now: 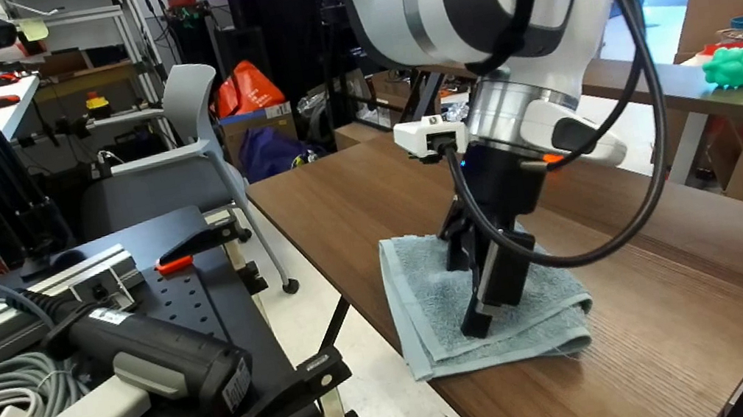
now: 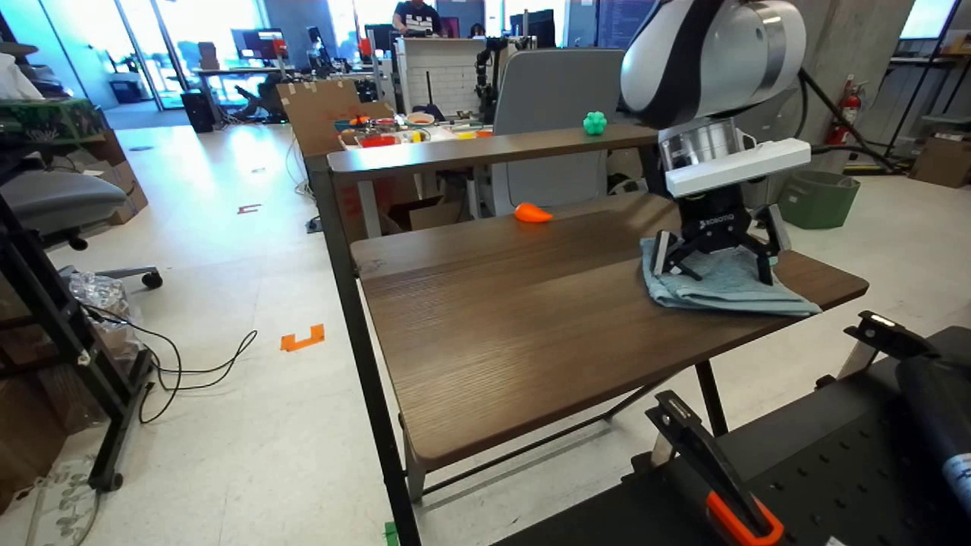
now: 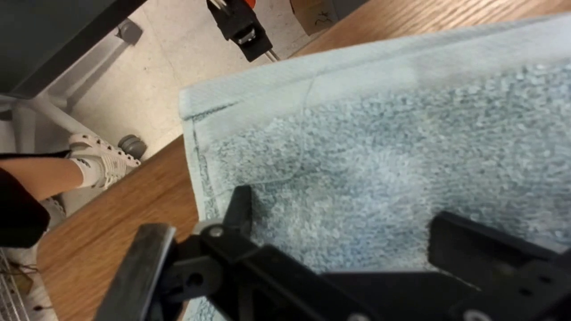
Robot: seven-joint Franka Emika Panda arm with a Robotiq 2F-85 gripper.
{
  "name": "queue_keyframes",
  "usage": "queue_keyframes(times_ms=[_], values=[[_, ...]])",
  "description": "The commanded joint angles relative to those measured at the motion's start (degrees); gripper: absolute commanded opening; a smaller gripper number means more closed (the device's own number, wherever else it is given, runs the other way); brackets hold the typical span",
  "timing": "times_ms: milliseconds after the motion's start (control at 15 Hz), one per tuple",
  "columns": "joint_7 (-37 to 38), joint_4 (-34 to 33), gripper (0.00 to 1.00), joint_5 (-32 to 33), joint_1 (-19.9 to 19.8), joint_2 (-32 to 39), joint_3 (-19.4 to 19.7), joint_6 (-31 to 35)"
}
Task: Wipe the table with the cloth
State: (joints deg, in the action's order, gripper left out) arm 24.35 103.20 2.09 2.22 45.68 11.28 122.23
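My pincer, spread wide, set on the folded cloth
Fingers apart, nothing pinched, likely so I can press and slide the cloth across the table

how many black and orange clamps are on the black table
2, both on the edge of the black table facing the wooden table. In an exterior view: a near clamp and a far clamp toward the gray chair. More may be hidden.

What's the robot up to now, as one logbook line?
task: wipe table | gripper: open, down on cloth | cloth: folded, one corner past table edge | orange thing: on table
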Motion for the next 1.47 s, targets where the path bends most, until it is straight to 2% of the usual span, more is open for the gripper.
queue_keyframes(times_ms=[0,200,467,600,733,1133,1400], values=[[1.1,-0.4,1.0,-0.8,-1.2,0.1,0.0,-0.2],[2.0,-0.6,1.0,-1.9,-2.8,0.2,0.3,-0.2],[2.3,-0.6,1.0,-1.9,-2.8,0.3,0.3,-0.2],[4.4,-2.3,1.0,-3.3,-3.2,2.0,0.2,2.2],[5.9,-5.8,1.0,-4.7,-4.5,4.4,0.5,0.8],[4.8,-22.1,1.0,-15.6,-15.8,11.4,-0.5,-6.9],[4.9,-33.4,1.0,-23.3,-22.5,16.0,-3.0,-12.8]])
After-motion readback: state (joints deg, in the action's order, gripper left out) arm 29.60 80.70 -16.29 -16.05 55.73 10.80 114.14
